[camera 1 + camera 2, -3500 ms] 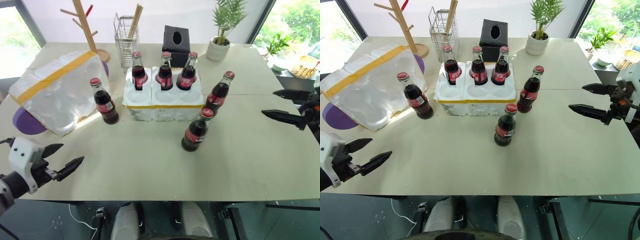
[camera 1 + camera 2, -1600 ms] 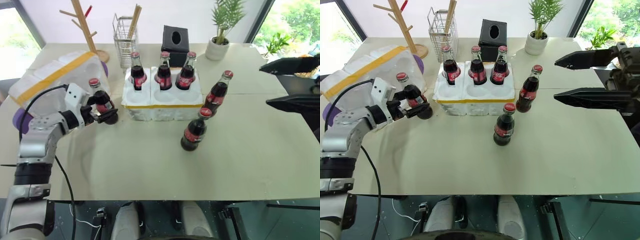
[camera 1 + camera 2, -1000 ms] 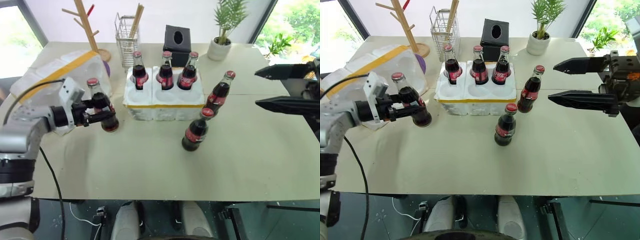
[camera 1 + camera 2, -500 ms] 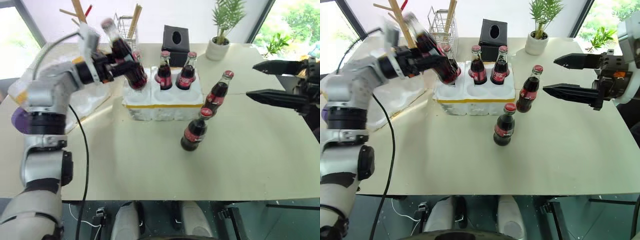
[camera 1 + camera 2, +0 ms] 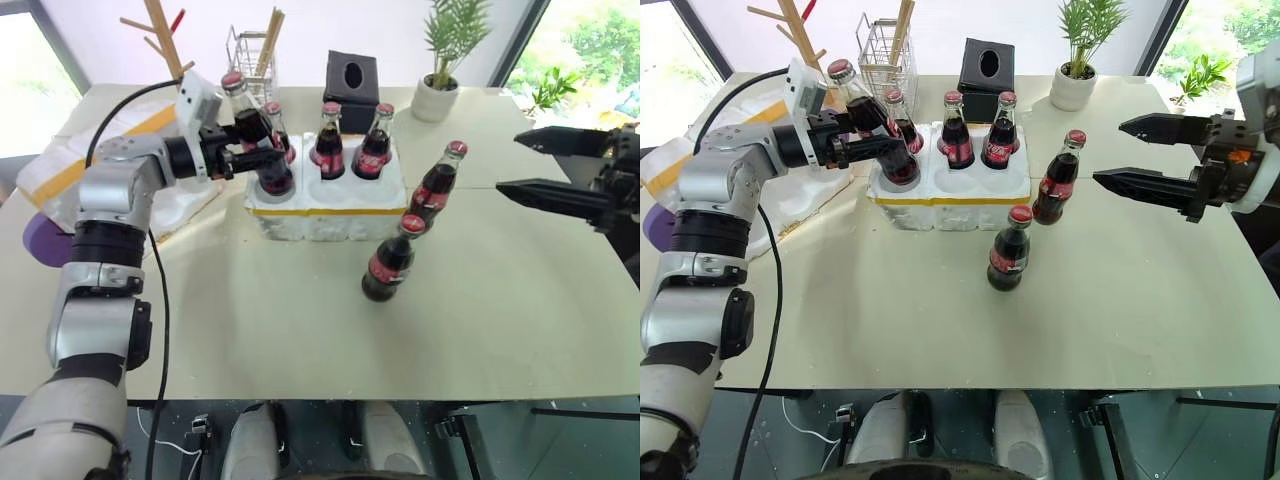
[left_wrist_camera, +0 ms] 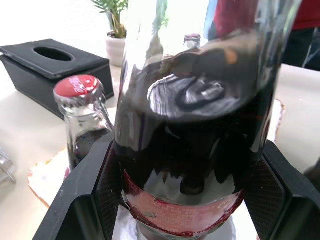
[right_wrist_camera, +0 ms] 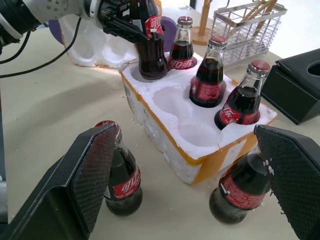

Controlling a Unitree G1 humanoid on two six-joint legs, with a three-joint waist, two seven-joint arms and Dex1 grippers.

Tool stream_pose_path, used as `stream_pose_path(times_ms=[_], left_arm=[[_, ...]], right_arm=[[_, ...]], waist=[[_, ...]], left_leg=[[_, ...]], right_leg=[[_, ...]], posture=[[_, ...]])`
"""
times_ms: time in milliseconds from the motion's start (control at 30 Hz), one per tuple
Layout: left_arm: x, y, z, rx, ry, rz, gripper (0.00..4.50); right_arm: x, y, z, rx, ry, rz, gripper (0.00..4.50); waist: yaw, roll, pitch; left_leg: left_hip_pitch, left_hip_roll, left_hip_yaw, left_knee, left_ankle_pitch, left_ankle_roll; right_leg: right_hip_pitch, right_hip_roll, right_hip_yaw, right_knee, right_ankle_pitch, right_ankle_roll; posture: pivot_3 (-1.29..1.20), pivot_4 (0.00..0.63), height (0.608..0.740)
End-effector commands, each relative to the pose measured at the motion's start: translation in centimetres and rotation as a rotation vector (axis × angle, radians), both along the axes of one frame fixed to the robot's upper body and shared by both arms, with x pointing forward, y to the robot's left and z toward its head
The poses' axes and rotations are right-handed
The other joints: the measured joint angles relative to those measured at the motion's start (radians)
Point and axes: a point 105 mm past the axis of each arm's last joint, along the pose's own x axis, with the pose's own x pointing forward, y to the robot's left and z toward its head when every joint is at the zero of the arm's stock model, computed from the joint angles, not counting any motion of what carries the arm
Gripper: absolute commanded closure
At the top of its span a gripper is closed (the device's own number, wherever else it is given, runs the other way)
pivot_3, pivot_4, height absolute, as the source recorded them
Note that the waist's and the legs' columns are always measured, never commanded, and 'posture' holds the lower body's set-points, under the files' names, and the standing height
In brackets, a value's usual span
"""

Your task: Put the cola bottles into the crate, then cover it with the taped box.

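Note:
My left gripper is shut on a cola bottle, holding it tilted with its base at the front-left well of the crate. The left wrist view has this bottle squeezed between both fingers. Three cola bottles stand in the crate's back row. On the table right of the crate stand two more, one near its corner and one in front. The taped box lies at the far left, partly behind my left arm. My right gripper hovers open to the right of the loose bottles.
Behind the crate stand a wire basket with sticks, a black tissue box, a potted plant and a wooden stand. A purple plate lies under the taped box.
My left gripper lifted the bottle off the table beside the taped box and carried it right, over the crate's front-left well. The right gripper has stayed open but risen and moved left toward the bottles.

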Motion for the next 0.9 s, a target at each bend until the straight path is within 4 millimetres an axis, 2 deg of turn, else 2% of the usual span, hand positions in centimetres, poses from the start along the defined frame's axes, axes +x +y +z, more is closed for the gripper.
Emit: stream_pose_path(times_ms=[33,133,400,533,567,600,633,667,800,900], left_arm=[[-0.6,0.1,2.3,-0.006,-0.083,-0.016,1.81],[-0.5,0.2,1.5,0.058,-0.092,-0.015,1.81],[0.6,-1.1,-3.2,0.242,-0.072,-0.010,1.81],[1.4,-1.8,-5.0,0.260,-0.039,0.009,1.81],[1.5,-1.9,-5.1,0.251,-0.034,0.011,1.31],[1.4,-2.0,-5.1,0.238,-0.028,0.007,0.76],[1.4,-2.1,-5.1,0.229,-0.025,0.003,0.56],[1.3,-2.1,-4.8,0.216,-0.026,0.001,0.10],[0.8,-1.7,-2.6,0.129,-0.035,-0.008,0.04],[-1.0,-1.2,0.8,0.037,-0.063,-0.071,0.04]], right_arm=[[-0.2,-0.2,1.1,0.001,-0.059,-0.001,0.00],[-0.2,-0.1,1.1,0.005,-0.057,0.007,0.00],[-0.3,0.7,0.4,-0.015,-0.040,0.041,0.00],[-0.5,1.2,0.0,-0.029,-0.030,0.060,0.00],[-0.5,1.3,0.0,-0.031,-0.030,0.060,0.00],[-0.5,1.4,-0.1,-0.032,-0.028,0.060,0.00],[-0.5,1.4,-0.1,-0.033,-0.028,0.059,0.00],[-0.5,1.4,-0.2,-0.033,-0.026,0.055,0.00],[-0.3,0.9,-0.6,-0.024,-0.018,0.017,0.00],[-0.4,-0.1,-1.5,-0.028,0.001,-0.031,0.00]], waist=[[0.000,0.000,0.000],[0.001,0.000,0.000],[-0.001,0.000,0.000],[0.001,0.000,0.000],[0.002,0.000,0.000],[0.003,0.000,0.000],[0.005,0.000,0.000],[0.005,0.000,0.000],[0.004,0.000,0.000],[0.003,0.000,0.000]], left_leg=[[0.000,0.000,0.000,0.001,0.000,0.000],[-0.002,0.000,0.000,0.003,0.000,0.000],[-0.002,0.000,0.000,0.003,-0.001,0.001],[-0.002,0.000,-0.001,0.003,-0.001,0.002],[-0.002,0.000,-0.001,0.004,-0.001,0.002],[-0.002,0.000,-0.001,0.004,-0.001,0.002],[-0.002,0.000,-0.001,0.004,-0.001,0.003],[-0.002,0.000,-0.001,0.004,-0.002,0.003],[-0.003,0.000,-0.001,0.005,-0.002,0.004],[-0.004,0.000,-0.001,0.005,-0.002,0.004]], right_leg=[[0.000,0.000,0.000,0.000,0.000,0.000],[0.000,0.000,0.000,0.000,0.000,0.000],[0.000,0.000,0.000,0.000,0.000,0.000],[-0.001,0.000,0.000,0.000,0.000,0.000],[0.000,0.000,0.000,0.000,0.000,0.000],[0.000,0.000,0.000,0.000,0.000,0.000],[0.000,0.000,0.000,0.000,0.000,0.000],[0.000,-0.001,0.000,0.000,0.000,0.000],[0.000,-0.001,0.000,0.000,0.000,0.000],[0.000,-0.001,-0.001,0.000,0.000,0.001]], posture=[[0.00,0.150,0.740],[0.00,0.150,0.740],[0.00,0.150,0.740],[0.00,0.150,0.740],[0.00,0.150,0.740],[0.00,0.150,0.740],[0.00,0.150,0.740],[0.00,0.150,0.740],[0.00,0.150,0.740],[0.00,0.150,0.740]])
